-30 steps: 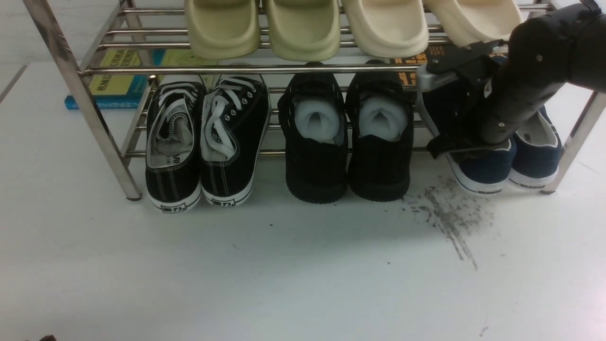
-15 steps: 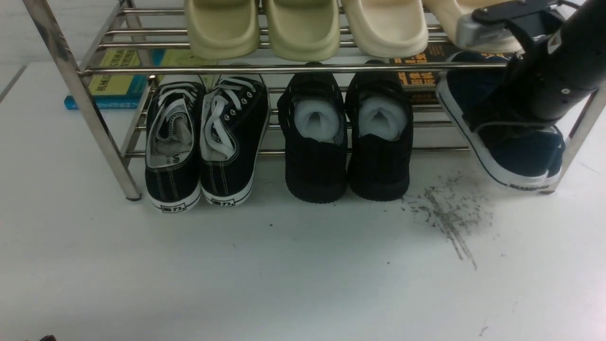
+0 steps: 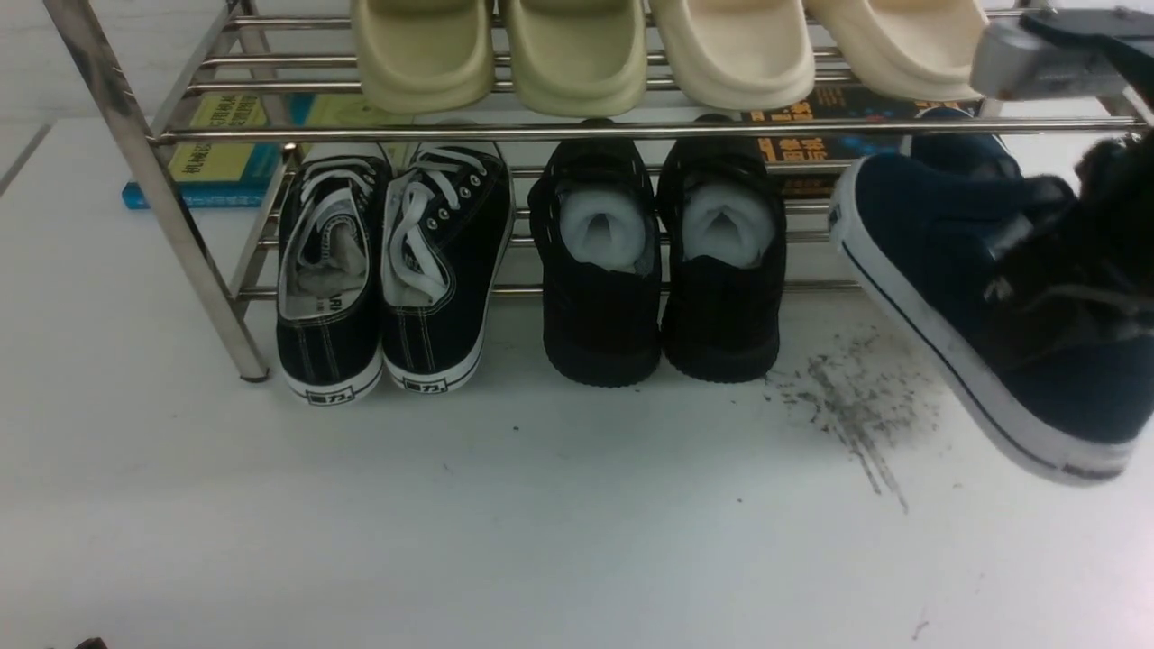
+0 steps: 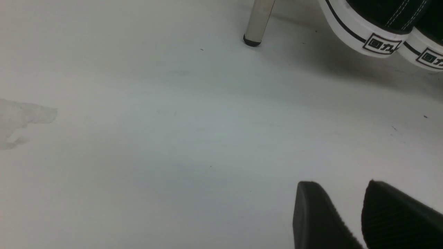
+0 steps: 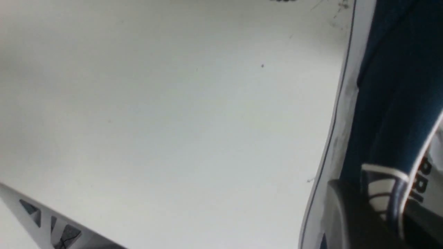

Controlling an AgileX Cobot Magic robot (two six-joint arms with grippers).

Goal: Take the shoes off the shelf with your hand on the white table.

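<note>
white table (image 3: 541, 523): flat and pale, with a dark scuff patch (image 3: 856, 415) in front of the shelf's right end.
shelf (image 3: 541, 132): 2 tiers of steel bars; 4 cream slippers (image 3: 667, 50) on top, black lace-up sneakers (image 3: 388, 270) and all-black shoes (image 3: 663, 270) below.
shoes (image 3: 947, 261): navy pair, one lifted and tilted, toe toward the shelf, heel low over the table's right side.
right hand (image 5: 377, 214): pinching a navy shoe at its collar.
left hand (image 4: 356, 214): low over bare table, fingertips slightly apart, holding nothing.
</note>
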